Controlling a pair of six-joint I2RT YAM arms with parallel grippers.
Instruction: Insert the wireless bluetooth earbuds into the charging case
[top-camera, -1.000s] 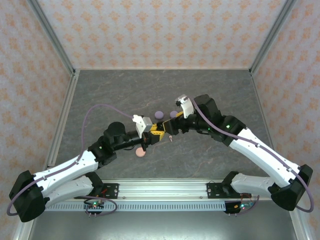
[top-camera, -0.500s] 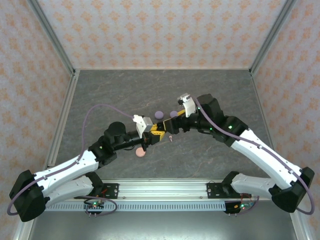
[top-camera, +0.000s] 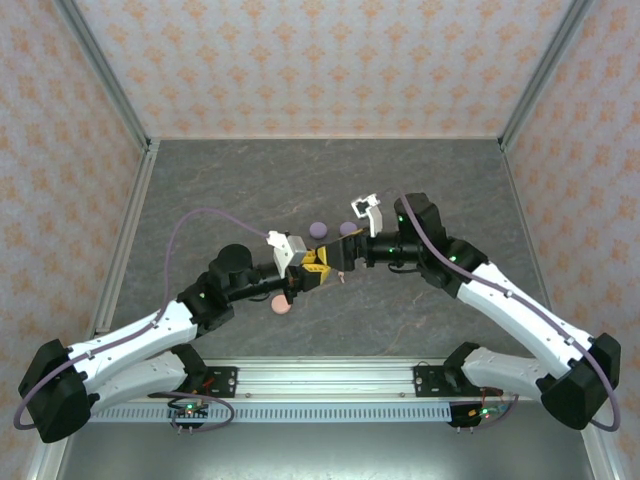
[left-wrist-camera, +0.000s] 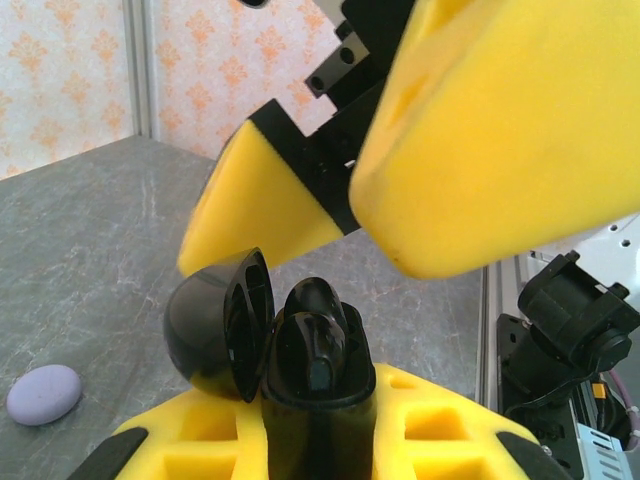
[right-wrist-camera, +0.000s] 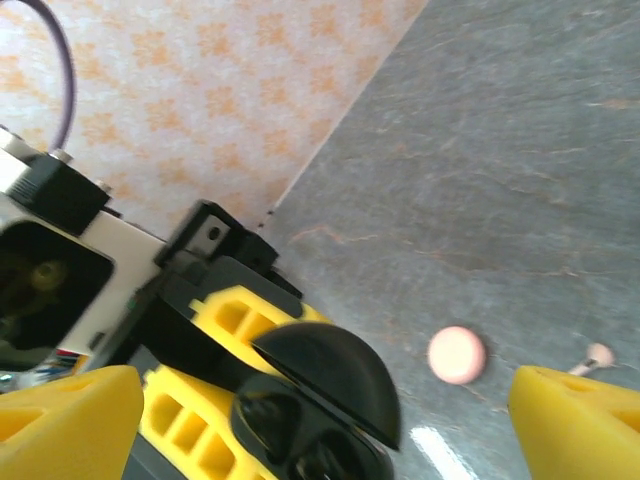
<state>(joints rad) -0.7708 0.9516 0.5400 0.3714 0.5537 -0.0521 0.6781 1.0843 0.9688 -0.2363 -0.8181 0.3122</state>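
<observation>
We are clamping the black case (left-wrist-camera: 300, 350) in our left gripper (top-camera: 313, 271), with its lid hanging open and tilted to the left in the left wrist view. Our right gripper (top-camera: 338, 262) is standing with its jaws wide apart, a yellow finger (right-wrist-camera: 60, 415) on either side of the case. A pink earbud (right-wrist-camera: 598, 354) is lying on the table (top-camera: 430, 190) near a pink case (right-wrist-camera: 457, 354). A lavender case (left-wrist-camera: 44, 393) is sitting apart from them. A black earbud is sitting in the black case.
</observation>
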